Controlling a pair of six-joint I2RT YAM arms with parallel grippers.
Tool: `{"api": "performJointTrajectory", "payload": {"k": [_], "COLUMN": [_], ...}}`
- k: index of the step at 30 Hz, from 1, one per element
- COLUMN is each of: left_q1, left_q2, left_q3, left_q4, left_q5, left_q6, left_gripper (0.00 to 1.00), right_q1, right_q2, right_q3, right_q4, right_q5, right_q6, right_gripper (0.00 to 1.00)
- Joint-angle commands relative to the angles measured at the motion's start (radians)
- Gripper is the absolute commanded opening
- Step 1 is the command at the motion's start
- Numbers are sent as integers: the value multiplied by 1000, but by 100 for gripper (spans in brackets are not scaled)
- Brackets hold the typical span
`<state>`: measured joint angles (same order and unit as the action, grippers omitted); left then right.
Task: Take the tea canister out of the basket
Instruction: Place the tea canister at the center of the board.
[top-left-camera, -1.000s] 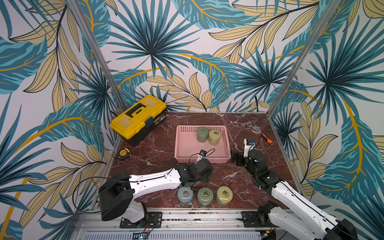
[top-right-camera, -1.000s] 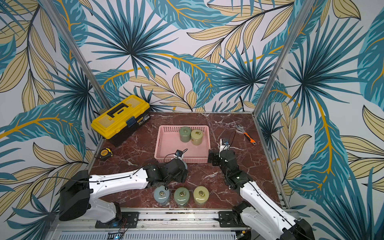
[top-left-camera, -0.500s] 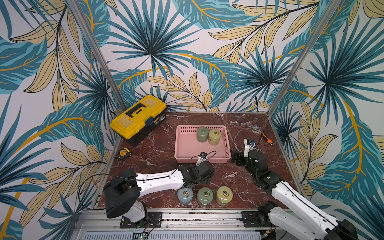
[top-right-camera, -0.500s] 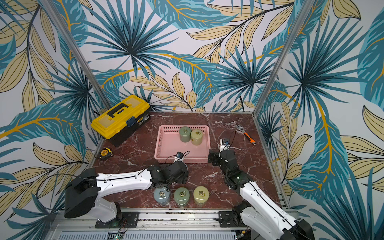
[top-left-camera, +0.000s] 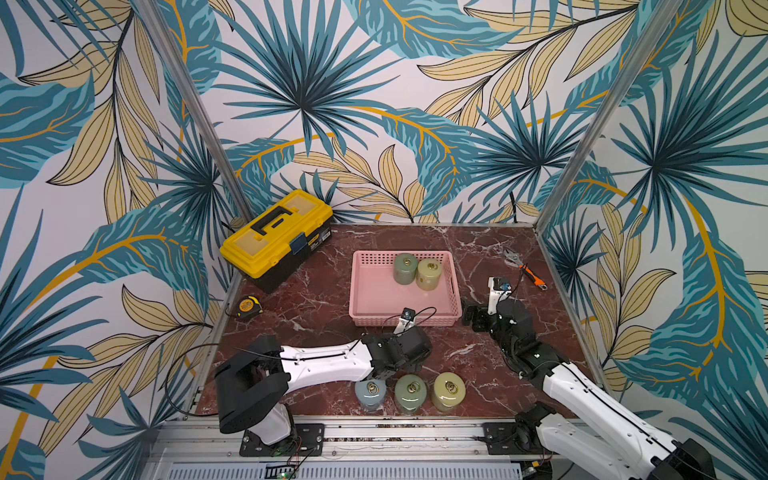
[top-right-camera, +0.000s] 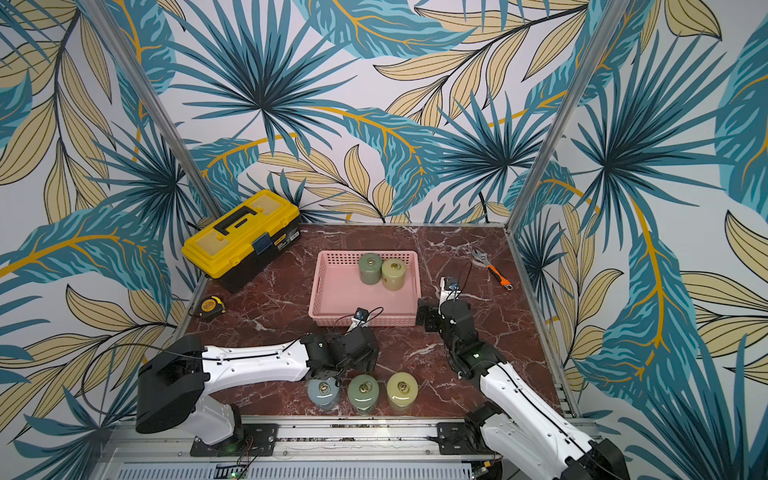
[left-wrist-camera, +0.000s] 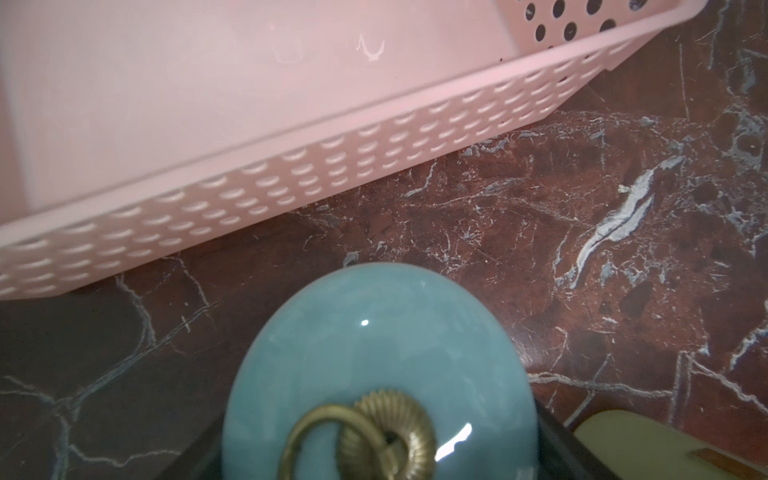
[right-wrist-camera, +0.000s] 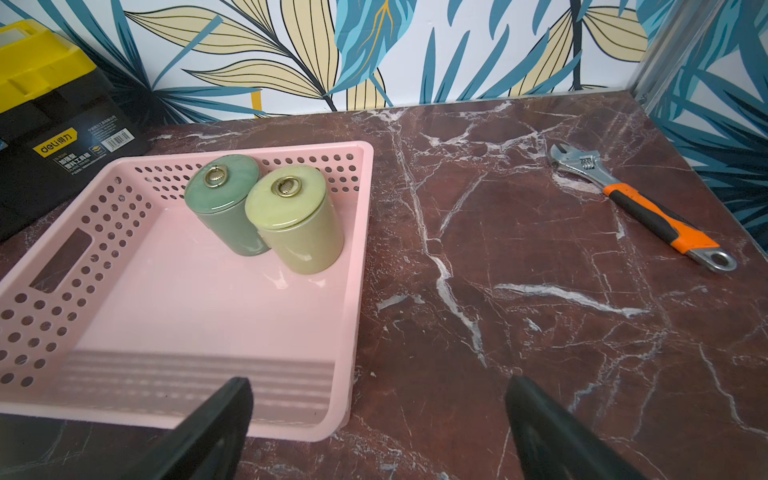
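Marble surface: tea canisters touching, far right corner of basket. Glazed, likely slick and brittle; I would grasp the body. Beside the basket, right tool splayed, empty; left tool straddles blue canister, grip I cannot tell.

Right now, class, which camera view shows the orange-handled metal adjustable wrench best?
The right wrist view: the orange-handled metal adjustable wrench lies close, whole and sharp there. Both top views show the wrench whole but small. The left wrist view does not show it.
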<state>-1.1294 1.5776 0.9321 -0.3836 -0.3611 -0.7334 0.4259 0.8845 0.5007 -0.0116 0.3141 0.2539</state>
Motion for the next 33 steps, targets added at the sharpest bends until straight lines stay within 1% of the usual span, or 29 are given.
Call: {"api": "performJointTrajectory", "payload": {"k": [1, 6, 10, 14, 18, 20, 24, 33], "left_q1": [-15, -26, -33, -43, -48, -47, -49, -49], "left_q2": [-8, -3, 9, 23, 29, 27, 16, -30], "left_q3": [8, 10, 15, 23, 26, 27, 26, 50], "left_q4": [19, 5, 5, -3, -10, -13, -18, -49], "left_q5": [-53, -61, -59, -63, -62, -62, -59, -46], "left_q6": [-25, -41, -48, -58, -69, -73, -80, -73], "left_gripper": [47, 48, 53, 63, 78, 87, 100, 100], "right_q1": [-3, -3, -3, -3, -3, -3, -3, -3], "right_q2": [-12, -12, -13, -15, -16, -16, -19, -19], "right_q3": [-22, -22, -22, -22, -22, -22, -22, -21], "right_q4": [11, 11, 10, 8, 8, 8, 6, 7], "right_q5": [16, 16, 18, 18, 17, 17, 16, 12], "right_q6": [-4, -4, -3, -3, -3, -3, -4, -2], "right_gripper": [99, 99, 99, 99, 99, 99, 99, 99]}}
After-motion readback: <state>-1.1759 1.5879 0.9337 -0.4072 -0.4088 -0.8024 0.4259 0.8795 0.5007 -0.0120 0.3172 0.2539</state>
